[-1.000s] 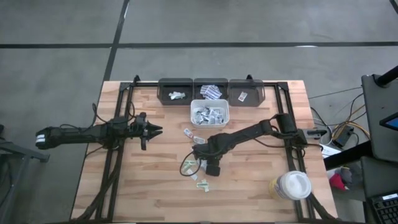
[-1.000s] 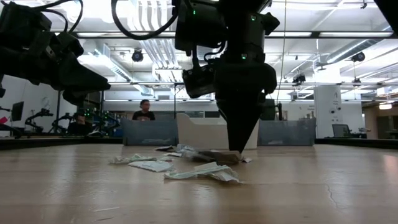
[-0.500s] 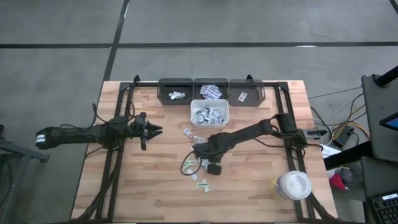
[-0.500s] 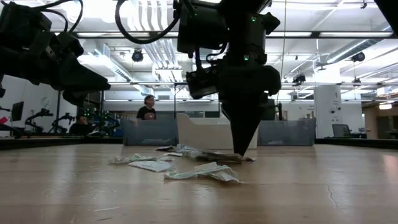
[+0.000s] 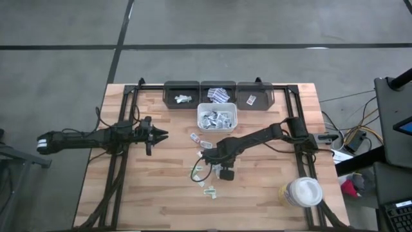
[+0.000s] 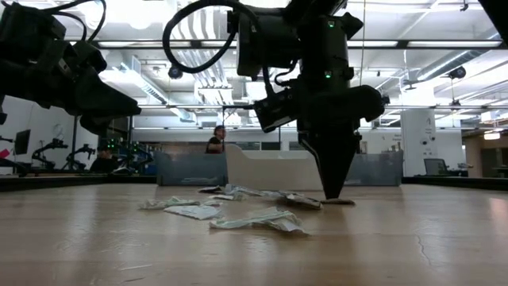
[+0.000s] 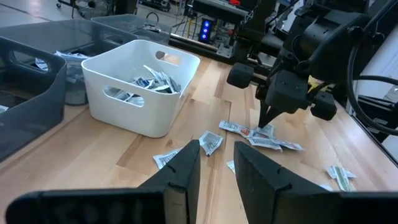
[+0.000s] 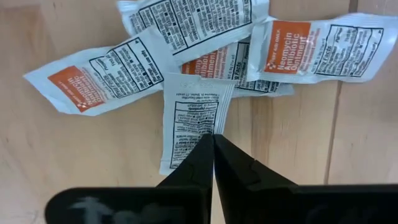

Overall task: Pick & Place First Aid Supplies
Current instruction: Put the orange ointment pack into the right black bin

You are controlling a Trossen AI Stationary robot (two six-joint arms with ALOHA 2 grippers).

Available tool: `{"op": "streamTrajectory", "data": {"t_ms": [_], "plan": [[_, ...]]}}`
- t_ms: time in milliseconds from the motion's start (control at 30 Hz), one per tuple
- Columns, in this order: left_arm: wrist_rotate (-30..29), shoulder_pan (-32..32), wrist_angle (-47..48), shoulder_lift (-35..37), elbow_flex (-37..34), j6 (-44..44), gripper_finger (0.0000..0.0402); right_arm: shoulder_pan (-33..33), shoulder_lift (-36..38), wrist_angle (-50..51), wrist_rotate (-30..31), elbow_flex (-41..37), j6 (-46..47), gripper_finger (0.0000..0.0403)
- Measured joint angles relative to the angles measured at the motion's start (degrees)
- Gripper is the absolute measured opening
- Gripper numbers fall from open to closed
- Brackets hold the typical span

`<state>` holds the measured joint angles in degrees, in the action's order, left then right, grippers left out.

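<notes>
Loose first aid sachets [image 5: 199, 169] lie in a small pile at the table's middle, some with orange labels [image 8: 93, 81]. My right gripper [image 8: 213, 135] points down into this pile, shut on a white oblong sachet with black print [image 8: 193, 106]. In the low view its tips [image 6: 333, 197] reach the tabletop. My left gripper [image 7: 216, 146] hovers open over the table's left part [image 5: 161, 134], well away from the pile. My right gripper pinches the white oblong sachet near its middle, beside one long edge [image 8: 200, 124], between the two fingertips. The fingers come from above, pointing down. The sachet lies flat, its far end resting on the orange-labelled sachets and its near end on the table.
A white bin [image 5: 217, 118] with several sachets stands behind the pile. Three dark bins [image 5: 182, 94] [image 5: 218, 93] [image 5: 254, 95] line the far edge. A white round tub [image 5: 302, 192] sits at the near right. More sachets [image 5: 195, 137] [image 5: 209, 191] lie scattered.
My right gripper has shut: in the low view its tips narrowed from a wide wedge to a point. Its tips have also shifted a little toward the table's right edge as the wrist tipped.
</notes>
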<state>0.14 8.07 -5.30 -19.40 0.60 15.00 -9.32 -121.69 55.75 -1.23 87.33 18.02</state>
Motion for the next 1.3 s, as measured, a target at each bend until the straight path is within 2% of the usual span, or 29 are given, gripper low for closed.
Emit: {"op": "streamTrajectory", "data": {"t_ms": [533, 1033, 1300], "plan": [[0.0, -0.02, 0.02, 0.0, 0.0, 0.13, 0.0094, 0.0, 1.1, -0.22, -4.98, 0.05, -3.64, 0.0008], [0.0, 0.0, 0.02, 0.0, 0.0, 0.11, 0.0094, -0.04, 1.22, -0.42, -4.85, 0.09, -4.93, 0.0009], [0.0, -0.01, 0.02, 0.0, -0.01, 0.05, 0.0094, -0.04, 1.31, -0.2, -5.22, 0.28, -2.89, 0.0051]]}}
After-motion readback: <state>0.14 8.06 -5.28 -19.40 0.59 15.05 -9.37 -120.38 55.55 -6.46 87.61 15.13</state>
